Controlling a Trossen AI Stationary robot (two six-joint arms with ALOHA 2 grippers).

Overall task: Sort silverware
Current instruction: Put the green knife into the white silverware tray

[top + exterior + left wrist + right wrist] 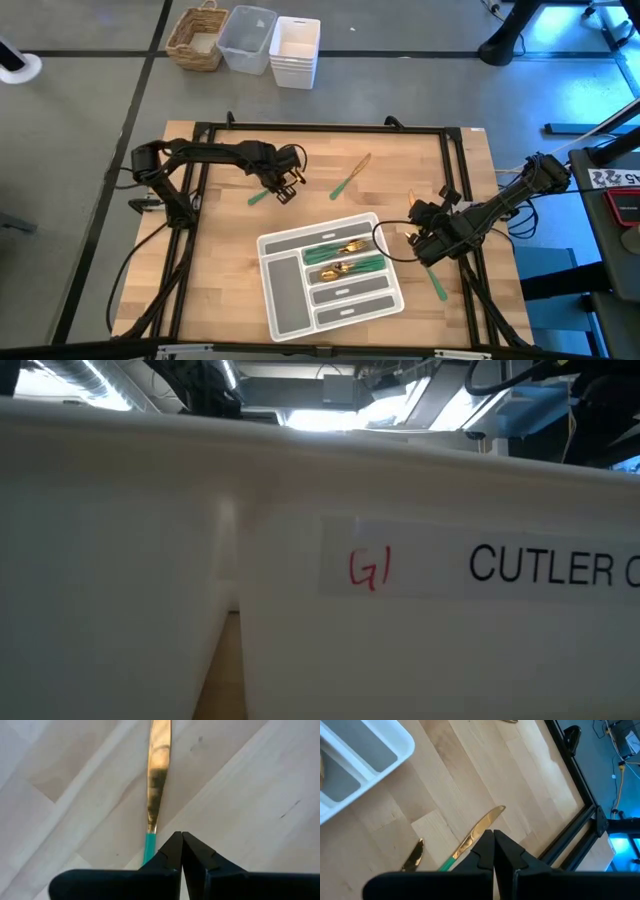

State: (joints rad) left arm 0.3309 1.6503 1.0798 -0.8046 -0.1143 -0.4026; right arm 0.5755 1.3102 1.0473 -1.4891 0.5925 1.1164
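My left gripper is shut over the table's far left, just above a knife with a gold blade. The knife's green handle sticks out beside the gripper. Another knife lies flat on the wood farther right. My right gripper is shut and hovers right of the grey tray. Below it a knife and a second gold tip lie on the table. Forks and spoons lie in the tray's compartments. My left gripper's shut fingers point down beside the knife, where blade and green handle meet. The handle runs along and behind the left finger, off the seam between the fingers. Whether the fingers touch it, I cannot tell.
A black frame rims the wooden table. Beyond the far edge stand a wicker basket, a clear bin and white bins. The tray's white wall fills the low view. A green handle lies near the right edge.
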